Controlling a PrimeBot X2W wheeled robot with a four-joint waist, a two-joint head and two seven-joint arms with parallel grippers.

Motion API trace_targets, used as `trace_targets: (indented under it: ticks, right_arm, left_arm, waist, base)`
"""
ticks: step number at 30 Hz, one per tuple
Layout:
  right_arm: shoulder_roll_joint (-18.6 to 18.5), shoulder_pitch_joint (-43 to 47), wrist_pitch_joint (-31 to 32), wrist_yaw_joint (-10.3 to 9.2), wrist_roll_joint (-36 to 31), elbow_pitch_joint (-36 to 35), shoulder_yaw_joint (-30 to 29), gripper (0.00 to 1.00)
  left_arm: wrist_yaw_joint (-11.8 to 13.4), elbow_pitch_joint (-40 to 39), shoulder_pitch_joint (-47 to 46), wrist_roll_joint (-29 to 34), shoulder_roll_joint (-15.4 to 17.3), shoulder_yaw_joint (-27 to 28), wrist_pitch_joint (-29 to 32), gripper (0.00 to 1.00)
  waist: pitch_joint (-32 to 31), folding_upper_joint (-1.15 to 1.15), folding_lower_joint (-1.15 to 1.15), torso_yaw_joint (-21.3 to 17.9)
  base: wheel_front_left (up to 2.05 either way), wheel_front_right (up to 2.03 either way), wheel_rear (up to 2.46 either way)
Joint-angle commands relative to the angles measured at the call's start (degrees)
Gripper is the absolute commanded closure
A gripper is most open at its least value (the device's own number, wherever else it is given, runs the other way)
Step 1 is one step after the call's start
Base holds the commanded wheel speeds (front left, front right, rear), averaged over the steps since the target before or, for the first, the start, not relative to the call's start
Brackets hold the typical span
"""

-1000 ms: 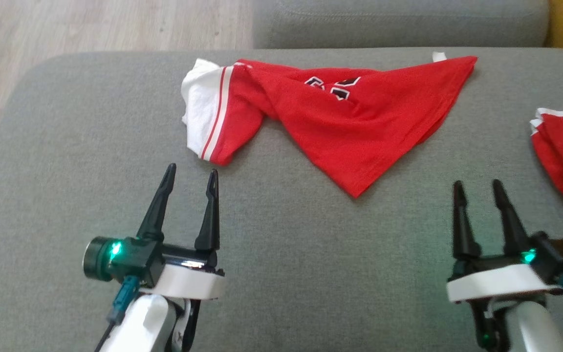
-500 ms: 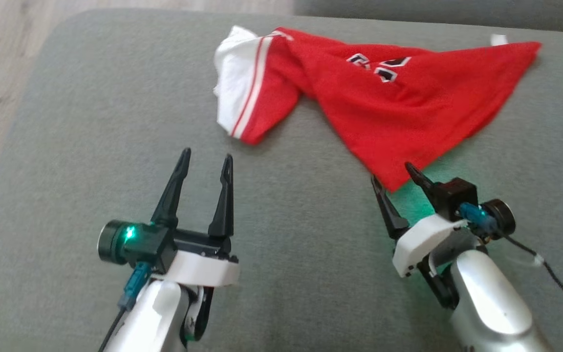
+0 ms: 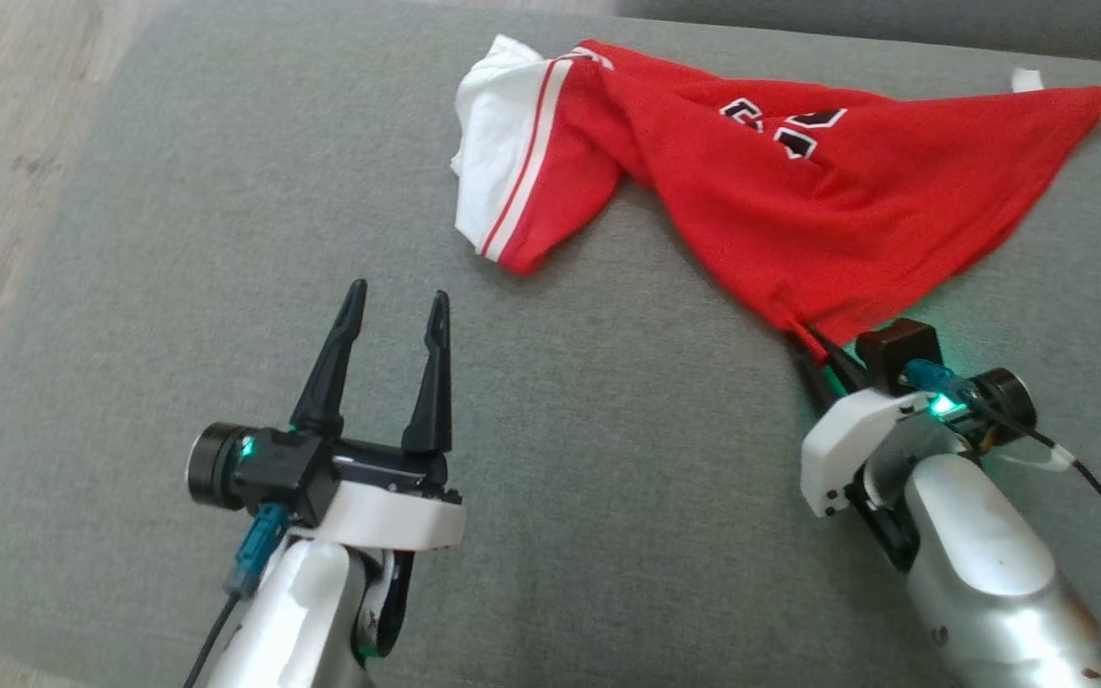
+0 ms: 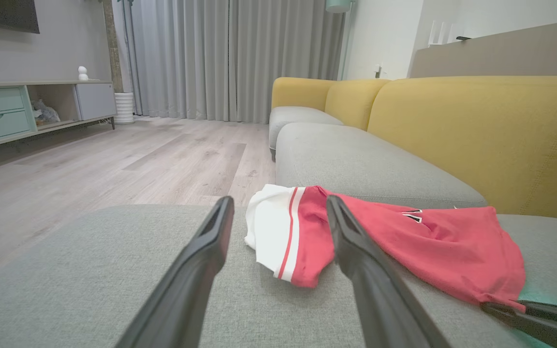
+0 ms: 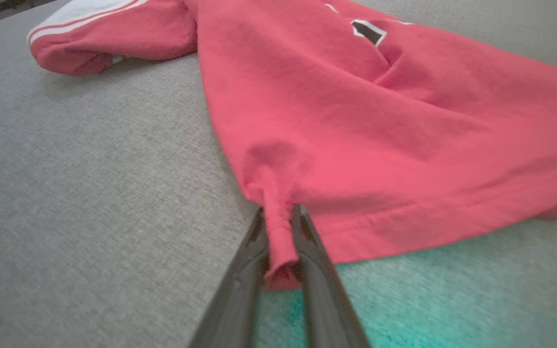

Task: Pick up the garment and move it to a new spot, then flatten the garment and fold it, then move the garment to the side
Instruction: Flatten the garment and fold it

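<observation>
The right gripper, open a second ago, now clamps the near corner of the red garment lying along the grey cushion's far edge, ready to lift, while the left gripper waits with its fingers apart

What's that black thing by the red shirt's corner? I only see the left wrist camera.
Observer: The right gripper. Its own wrist view shows it pinched shut on that corner of the red shirt.
Operator: Is the shirt up in the air?
Observer: No. In the head view it lies spread on the grey cushion.
Operator: Is my gripper touching it?
Observer: No. From above, the left gripper is open, with bare cushion between its tips and the white sleeve.
</observation>
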Motion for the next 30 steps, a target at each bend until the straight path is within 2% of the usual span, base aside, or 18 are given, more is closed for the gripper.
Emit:
trace_targets:
  ticks: [1, 9, 15, 18, 19, 20, 24, 30]
  right_arm:
    - [-0.6, 0.1, -0.7, -0.04, -0.3, -0.4, 0.6, 1.0]
    - [-4.6, 6.3, -3.0, -0.04, 0.4, -3.5, -3.6, 1.0]
    - [-8.2, 13.1, -1.6, -0.04, -0.1, -8.4, -8.8, 1.0]
    - [-8.9, 15.5, -0.4, -0.04, -0.7, -10.2, -11.4, 1.0]
    - [-8.8, 16.2, -0.2, -0.04, -1.0, -10.7, -12.1, 0.33]
    - [-8.6, 16.7, 0.0, -0.04, -1.3, -11.2, -13.0, 0.0]
    - [-6.6, 17.8, -0.8, -0.04, -1.2, -13.4, -15.4, 0.0]
    - [-0.4, 19.0, -7.6, -0.04, 3.1, -21.9, -16.3, 0.0]
  left_arm:
    - [-0.3, -1.4, -1.2, 0.7, 0.1, 2.3, -0.3, 0.0]
    - [-1.0, -1.2, 0.0, 2.0, 0.0, 4.8, -0.3, 0.0]
    - [-1.6, -1.0, 0.7, 2.9, -0.1, 5.7, -0.3, 0.0]
    - [-1.9, -0.7, 0.7, 3.2, -0.1, 5.8, -0.3, 0.0]
    - [-1.9, -0.6, 0.7, 3.3, -0.1, 5.8, -0.3, 0.0]
    - [-2.0, -0.5, 0.8, 3.4, -0.1, 5.9, -0.3, 0.0]
    - [-2.2, 0.0, 1.0, 3.5, -0.2, 6.0, -0.3, 0.0]
    - [-2.6, 0.7, 1.9, 3.8, -0.2, 6.4, -0.3, 0.0]
  waist:
    - [-0.4, 0.0, -0.01, -0.6]
    - [-3.6, 0.0, -0.01, -5.5]
    - [-5.6, 0.0, -0.01, -8.7]
    - [-6.1, 0.0, -0.01, -9.6]
    - [-6.3, 0.0, -0.01, -9.8]
    - [-6.5, 0.0, -0.01, -10.0]
    - [-7.1, 0.0, -0.01, -10.5]
    - [-8.4, 0.0, -0.01, -11.3]
  base:
    - [0.0, 0.0, 0.0]
    - [0.0, 0.0, 0.0]
    - [0.0, 0.0, 0.0]
    - [0.0, 0.0, 0.0]
    - [0.0, 0.0, 0.0]
    - [0.0, 0.0, 0.0]
    - [0.0, 0.0, 0.0]
    - [0.0, 0.0, 0.0]
